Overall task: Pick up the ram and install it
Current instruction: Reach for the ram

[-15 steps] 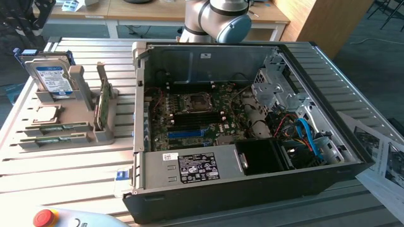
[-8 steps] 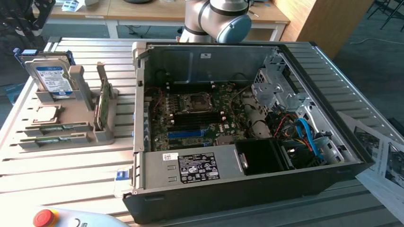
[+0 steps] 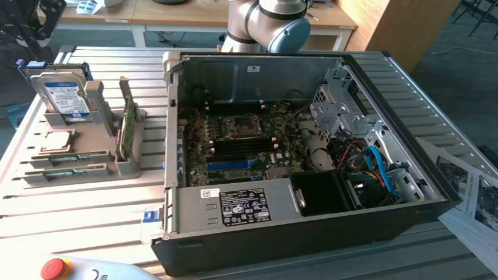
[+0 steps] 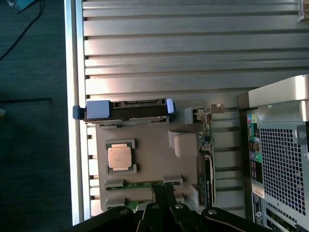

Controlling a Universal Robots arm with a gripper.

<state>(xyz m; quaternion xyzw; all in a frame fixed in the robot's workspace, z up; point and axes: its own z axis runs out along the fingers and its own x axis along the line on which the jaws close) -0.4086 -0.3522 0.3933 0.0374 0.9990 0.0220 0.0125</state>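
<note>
Wrist view: gripper (image 4: 163,189) jaws closed tight, holding nothing, tips right over the ram (image 4: 137,184) lying in its gray holder (image 4: 154,154) slot. Risk: going down closed, tips would hit the board edge, chip it or knock it from the slot.

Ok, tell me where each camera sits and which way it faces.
Exterior view: raised, across the table from the arm, looking down into the open computer case; the arm's joints show behind it.
Wrist view: on the wrist, looking straight down on the grey parts holder; the shut gripper hangs by the ram.
Shared: the holder, its processor chip, hard drive, the case.
</note>
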